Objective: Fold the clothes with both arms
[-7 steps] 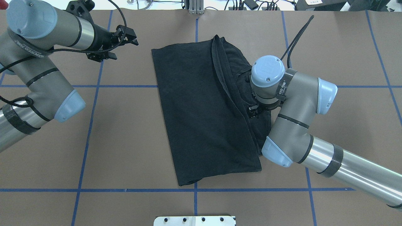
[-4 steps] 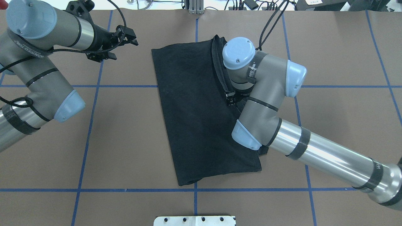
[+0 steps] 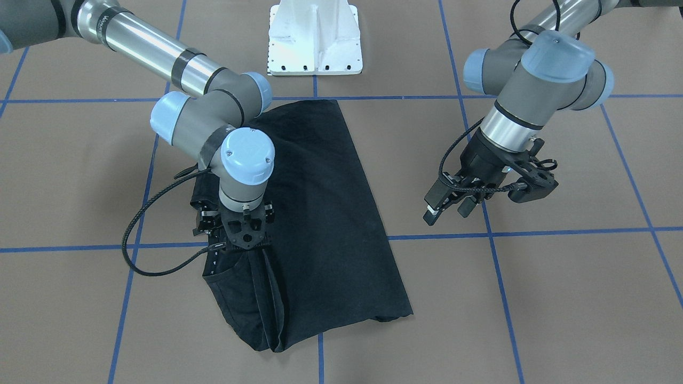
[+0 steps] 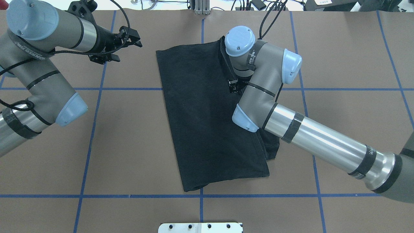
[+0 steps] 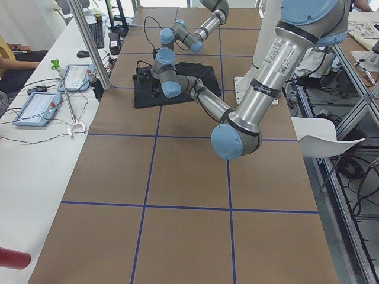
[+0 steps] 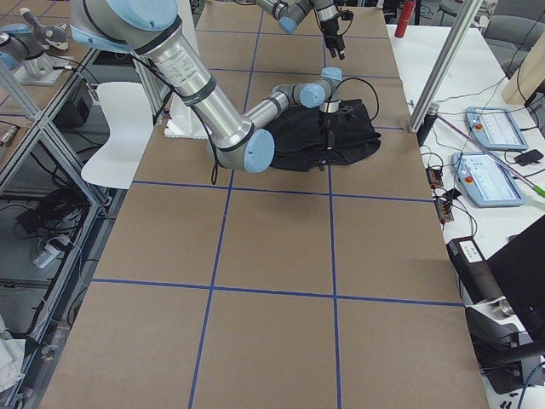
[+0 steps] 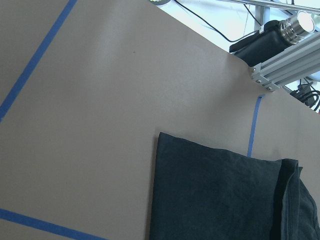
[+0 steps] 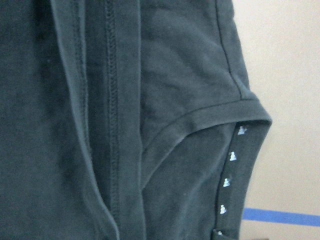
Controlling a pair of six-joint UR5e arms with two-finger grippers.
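The black T-shirt lies part-folded straight out from the white base plate, long axis running away from it and collar midway along the right side. The right gripper points down onto that collar-side fold, its jaws wide open. The left gripper hangs well aside, parted and empty. The right arm is far nearer.

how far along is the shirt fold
Done: the T-shirt lies folded crosswise, its hem end lapped up toward the collar. In hand: the right gripper is down at the lapped edge, toward the collar end; it is open, not gripping. The left gripper hangs open over bare table, off the cloth. Left: probably the lengthwise folds.
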